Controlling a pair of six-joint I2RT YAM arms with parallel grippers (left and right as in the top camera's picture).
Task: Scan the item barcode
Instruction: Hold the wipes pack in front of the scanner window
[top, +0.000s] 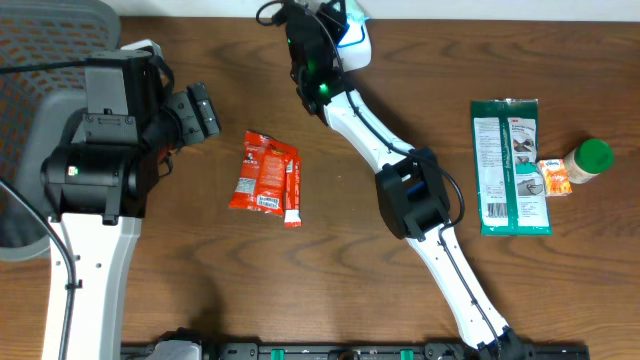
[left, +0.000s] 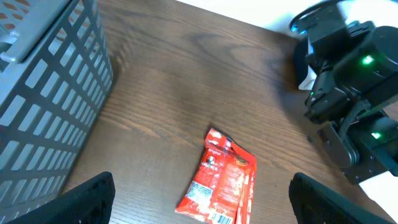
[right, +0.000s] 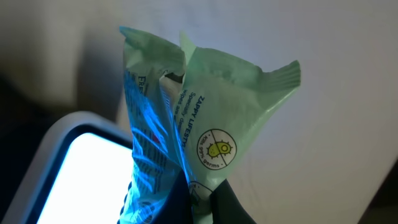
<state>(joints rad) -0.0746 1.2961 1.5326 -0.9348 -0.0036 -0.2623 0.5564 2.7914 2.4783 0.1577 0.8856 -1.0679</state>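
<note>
Right gripper (right: 200, 202) closed tight on one end of green packet (right: 214, 118) beside lit scanner (right: 68, 168) | I judge it light, crinkly, floppy: pinch at the seam | left gripper (top: 203, 110) wide apart, empty.

Crumpled green packet (right: 211, 118) pinched in jaws, beside glowing scanner (right: 68, 168).

The left arm (top: 90, 200) stands at the left, wrist turned inward, and the left gripper (top: 204, 111) is spread wide with nothing between its fingers. The right arm (top: 372, 135) stretches diagonally from front to far back, elbow bent, the right gripper (right: 202, 202) clamped on a packet (right: 214, 118)
</note>
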